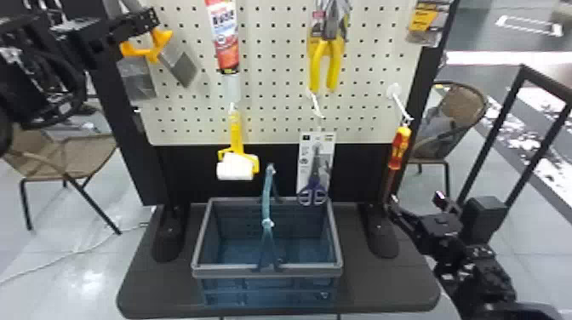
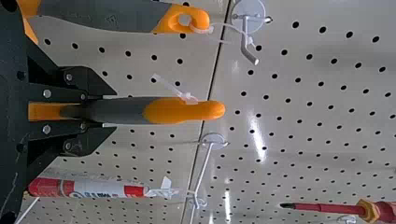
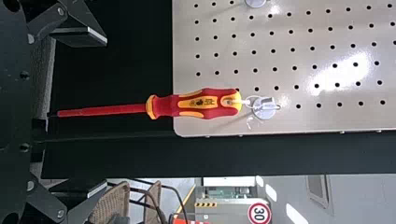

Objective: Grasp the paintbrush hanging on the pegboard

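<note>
Pegboard stands behind a blue basket. Left gripper is clamped on the paintbrush handle at the board's upper left corner. Right gripper waits low, fingers spread, facing the screwdriver.

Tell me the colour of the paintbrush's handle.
Orange at the end, grey along the grip; the paintbrush shows best in the left wrist view.

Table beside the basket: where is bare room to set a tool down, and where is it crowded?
Bare table lies left of the basket, out from the stand's left foot, and right of it, before the right foot. The back edge is crowded: the scissors pack and paint roller hang low there.
</note>
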{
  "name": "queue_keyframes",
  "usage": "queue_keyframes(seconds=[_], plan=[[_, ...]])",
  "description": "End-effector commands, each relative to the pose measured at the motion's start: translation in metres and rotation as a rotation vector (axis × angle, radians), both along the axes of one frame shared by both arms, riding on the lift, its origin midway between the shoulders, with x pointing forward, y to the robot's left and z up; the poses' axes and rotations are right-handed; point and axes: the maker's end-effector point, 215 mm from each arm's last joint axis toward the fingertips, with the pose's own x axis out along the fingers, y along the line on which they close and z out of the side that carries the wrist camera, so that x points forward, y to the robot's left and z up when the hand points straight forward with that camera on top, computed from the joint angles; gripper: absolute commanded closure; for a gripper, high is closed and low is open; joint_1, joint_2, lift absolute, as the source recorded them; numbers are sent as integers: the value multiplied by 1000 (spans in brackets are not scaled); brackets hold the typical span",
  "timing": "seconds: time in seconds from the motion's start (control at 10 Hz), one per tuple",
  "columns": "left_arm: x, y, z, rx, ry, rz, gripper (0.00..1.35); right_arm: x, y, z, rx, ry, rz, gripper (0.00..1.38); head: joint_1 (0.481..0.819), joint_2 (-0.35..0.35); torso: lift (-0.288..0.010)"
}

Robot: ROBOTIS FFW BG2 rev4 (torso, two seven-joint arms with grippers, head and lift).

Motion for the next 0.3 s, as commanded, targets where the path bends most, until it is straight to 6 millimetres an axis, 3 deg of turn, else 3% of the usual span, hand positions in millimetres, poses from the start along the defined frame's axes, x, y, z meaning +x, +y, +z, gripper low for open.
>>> queue_keyframes(seconds=[0.0,0.2], plan=[[0,0,0,-5,-1,0,1217,-1,0,0,0,1,0,219,549,0,-100],[-1,1,3,-8,-13,4,1217,-1,-1,-1,0,2,-1,219,549,0,-100]])
